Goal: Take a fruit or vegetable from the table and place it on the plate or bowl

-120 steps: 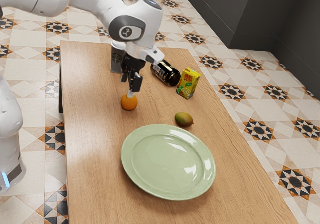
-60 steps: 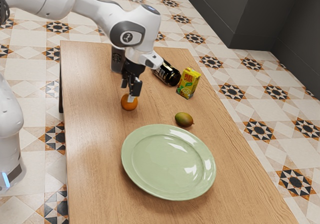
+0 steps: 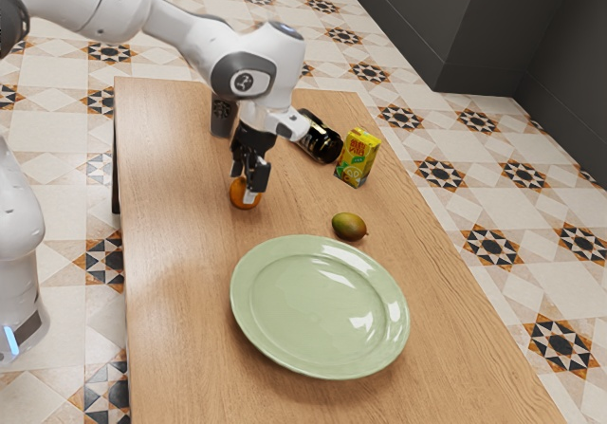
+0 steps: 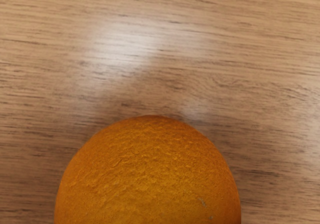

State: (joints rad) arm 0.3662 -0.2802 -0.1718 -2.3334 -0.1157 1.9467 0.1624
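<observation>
Orange (image 4: 147, 176) on the wooden table (image 3: 171, 253) (patterned tile floor (image 3: 493, 206)); gripper (image 3: 250, 193) down at it, grip unreadable.

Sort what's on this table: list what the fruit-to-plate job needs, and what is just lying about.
Job: orange, under the gripper; green plate; small green-yellow fruit, another candidate.
Lying about: yellow juice box; dark bottle on its side; cup.

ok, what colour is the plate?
The plate is pale green, plain; best seen in the exterior view.
</observation>
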